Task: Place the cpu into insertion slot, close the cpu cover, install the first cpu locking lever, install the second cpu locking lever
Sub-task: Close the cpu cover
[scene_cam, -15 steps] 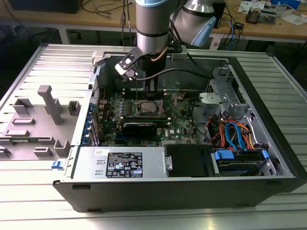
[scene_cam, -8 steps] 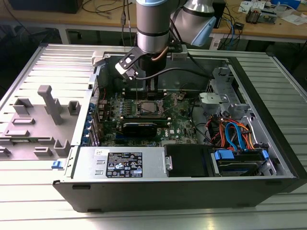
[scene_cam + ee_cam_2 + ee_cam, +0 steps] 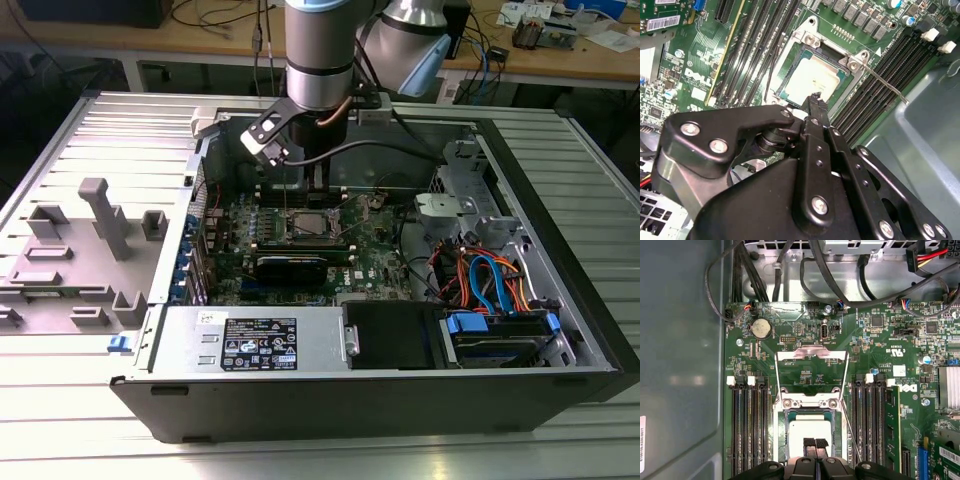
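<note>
Your gripper (image 3: 815, 442), fingers pressed together, hovers over the cpu (image 3: 810, 429) lying in the insertion slot (image 3: 810, 413); the cpu cover (image 3: 811, 354) stands open.

A ribbed grey metal table (image 3: 90, 440) is seen across the foreground, evenly lit. A grey moulded fixture (image 3: 100, 215) is set on it toward the exterior view's left. Behind, a wooden workbench (image 3: 600, 60) on a pale frame is strewn with cables (image 3: 215, 12) and small electronic parts (image 3: 540, 25).
</note>
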### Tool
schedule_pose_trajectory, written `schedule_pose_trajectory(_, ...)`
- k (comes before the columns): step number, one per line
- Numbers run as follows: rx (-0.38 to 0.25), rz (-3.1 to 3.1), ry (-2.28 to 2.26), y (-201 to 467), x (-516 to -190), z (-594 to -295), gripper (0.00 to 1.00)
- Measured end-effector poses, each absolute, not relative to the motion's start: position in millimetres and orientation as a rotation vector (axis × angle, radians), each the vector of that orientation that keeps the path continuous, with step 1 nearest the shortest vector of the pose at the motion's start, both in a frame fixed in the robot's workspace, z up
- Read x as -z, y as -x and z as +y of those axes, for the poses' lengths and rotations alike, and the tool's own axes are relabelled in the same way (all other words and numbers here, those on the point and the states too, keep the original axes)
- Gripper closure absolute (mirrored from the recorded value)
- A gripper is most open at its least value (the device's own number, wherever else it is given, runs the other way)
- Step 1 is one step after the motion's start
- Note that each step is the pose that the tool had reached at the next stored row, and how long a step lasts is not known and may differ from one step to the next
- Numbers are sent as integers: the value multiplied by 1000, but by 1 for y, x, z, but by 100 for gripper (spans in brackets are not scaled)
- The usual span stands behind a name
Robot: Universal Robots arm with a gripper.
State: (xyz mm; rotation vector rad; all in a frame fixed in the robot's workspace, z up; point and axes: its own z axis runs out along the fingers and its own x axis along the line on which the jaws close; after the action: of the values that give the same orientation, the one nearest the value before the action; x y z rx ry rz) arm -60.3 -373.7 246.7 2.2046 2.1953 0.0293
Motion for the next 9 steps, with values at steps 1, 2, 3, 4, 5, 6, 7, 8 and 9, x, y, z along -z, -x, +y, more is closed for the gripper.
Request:
schedule_pose_trajectory(1, -29, 2195, -2205, 59, -247, -374, 89)
schedule_pose_trajectory(2, -29, 2195, -2205, 57, -247, -374, 89)
schedule_pose_trajectory(3, -30, 2195, -2205, 56, -247, -374, 89)
schedule_pose_trajectory(4, -30, 2195, -2205, 56, -247, -374, 89)
schedule_pose_trajectory(5, -30, 2195, -2205, 56, -247, -374, 89)
schedule_pose_trajectory(6, -30, 2195, -2205, 56, -247, -374, 89)
schedule_pose_trajectory(7, -29, 2195, -2205, 56, -248, -374, 89)
schedule_pose_trajectory(8, -30, 2195, -2205, 56, -249, -374, 89)
schedule_pose_trajectory(9, -30, 2195, -2205, 56, -250, -374, 89)
